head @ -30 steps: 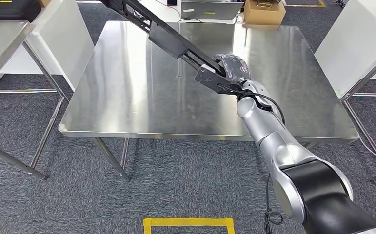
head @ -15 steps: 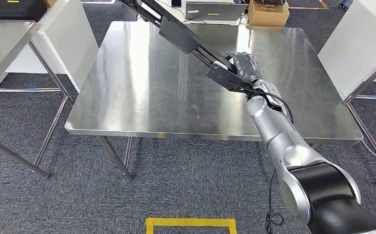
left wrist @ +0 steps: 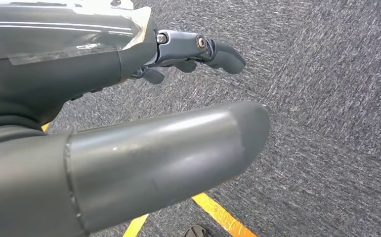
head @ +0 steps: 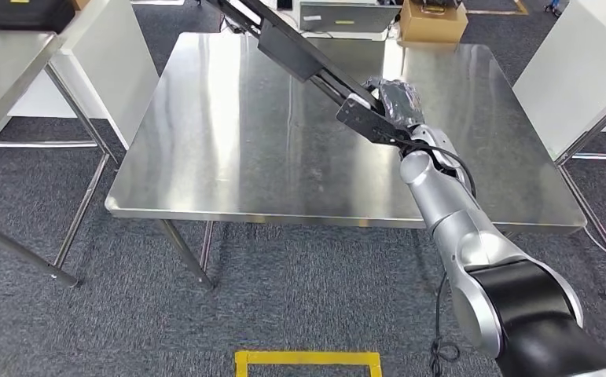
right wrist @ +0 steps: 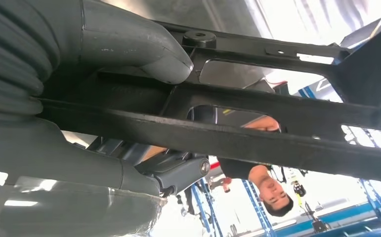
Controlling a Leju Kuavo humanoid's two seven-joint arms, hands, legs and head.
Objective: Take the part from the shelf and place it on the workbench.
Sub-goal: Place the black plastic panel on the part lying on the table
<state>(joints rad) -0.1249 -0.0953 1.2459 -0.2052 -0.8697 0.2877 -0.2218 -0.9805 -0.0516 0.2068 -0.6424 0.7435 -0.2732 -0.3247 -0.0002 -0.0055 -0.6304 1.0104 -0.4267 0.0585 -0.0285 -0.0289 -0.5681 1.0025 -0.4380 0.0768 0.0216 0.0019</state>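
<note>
Just right of the frame's upper middle, the right hand [head: 398,104] grips the part [head: 299,55], a long black bracket slanting to the upper left above the table [head: 229,149]. Placing is underway; next it needs lowering flat, then release. The left hand [left wrist: 129,148] hangs empty over carpet.

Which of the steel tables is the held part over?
The middle workbench: the right hand holds the long black part above it. The tables at far left and far right are off to the sides.

Black part [head: 299,56], silver workbench [head: 229,141]
</note>
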